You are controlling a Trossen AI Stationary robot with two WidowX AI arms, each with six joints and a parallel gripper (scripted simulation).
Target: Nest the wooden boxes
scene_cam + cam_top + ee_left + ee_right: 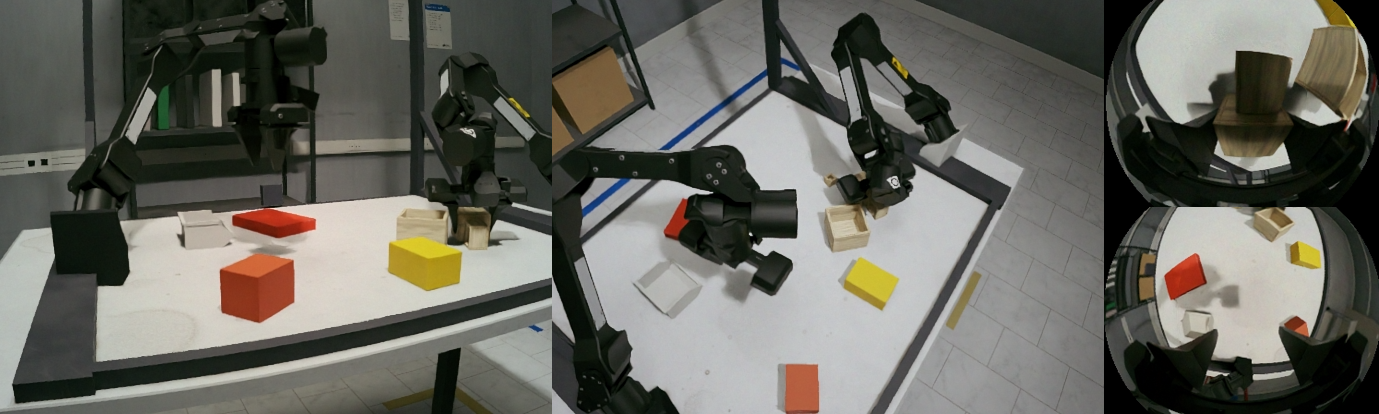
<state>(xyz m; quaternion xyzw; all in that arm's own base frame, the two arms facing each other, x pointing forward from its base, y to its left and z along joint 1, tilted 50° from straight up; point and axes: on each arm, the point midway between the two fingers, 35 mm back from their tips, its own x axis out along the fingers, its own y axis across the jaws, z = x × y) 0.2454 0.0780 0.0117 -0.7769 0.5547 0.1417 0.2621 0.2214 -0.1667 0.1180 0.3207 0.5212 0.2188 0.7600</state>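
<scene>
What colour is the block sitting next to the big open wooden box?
The block is plain yellow; the top view shows it best.

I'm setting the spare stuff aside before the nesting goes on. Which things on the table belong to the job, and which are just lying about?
Job:
- big box
- middle box
- small box
- tiny box

Lying about:
- pale tray, not wooden
- red block
- yellow block
- orange block
</scene>
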